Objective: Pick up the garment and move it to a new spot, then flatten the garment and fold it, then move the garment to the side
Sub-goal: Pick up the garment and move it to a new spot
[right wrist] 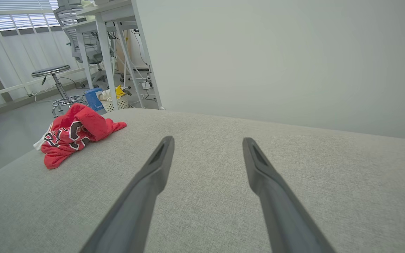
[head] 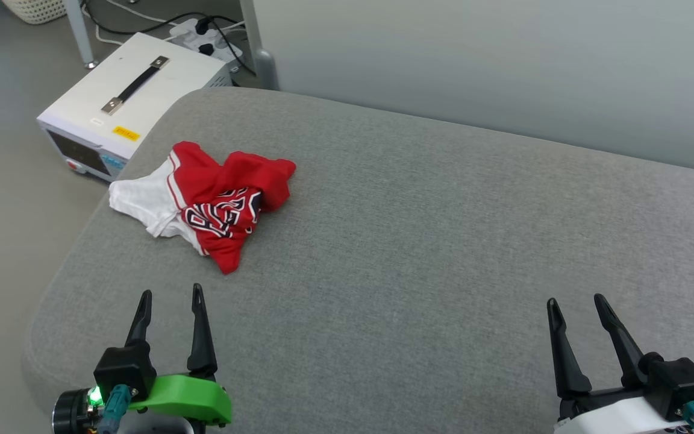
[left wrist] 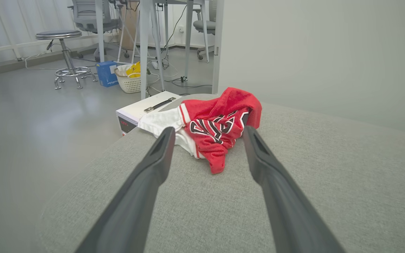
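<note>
Red-and-white garment, black lettering; grey cushion.

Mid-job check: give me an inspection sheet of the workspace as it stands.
Surface: grey padded top, smooth.
Job's things: garment crumpled in a heap near the far left corner, not yet flattened.
Clutter: white box with a handle, on the floor by that corner.
Pincers: left pincer and right pincer both open, holding nothing, short of the garment.
Cables: black leads at a power strip behind the box.
Surroundings: stool, basket, desk legs, pale wall.
</note>
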